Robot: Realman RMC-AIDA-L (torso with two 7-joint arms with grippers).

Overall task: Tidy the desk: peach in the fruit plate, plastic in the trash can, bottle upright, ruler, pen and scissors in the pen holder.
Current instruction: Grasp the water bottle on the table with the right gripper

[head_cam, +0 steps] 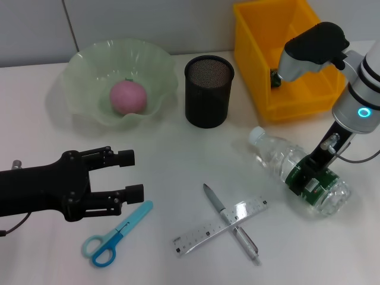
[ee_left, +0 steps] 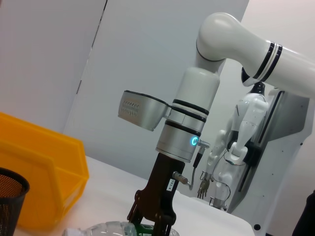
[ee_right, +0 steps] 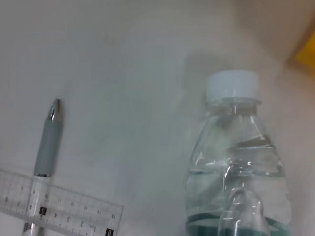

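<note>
- right gripper (head_cam: pixel 310 176) clenched on bottle (head_cam: pixel 297 169), which lies on its side on desk (head_cam: pixel 178 160) near yellow bin (head_cam: pixel 285 59)
- left gripper (head_cam: pixel 130 175) jaws released, above scissors (head_cam: pixel 116 234); peach (head_cam: pixel 127 97) in fruit plate (head_cam: pixel 83 71)

White right arm (head_cam: pixel 362 89) with black bands, glowing cyan ring; left hand (head_cam: pixel 122 175) matte black.

The right gripper (head_cam: pixel 313 172) covers the green-labelled middle of the bottle (head_cam: pixel 279 155), so how its fingers stand there cannot be told. Behind the bottle, the arm's grey housing hides part of the yellow bin (head_cam: pixel 261 59), and the small dark thing inside that bin is too small to identify.
</note>
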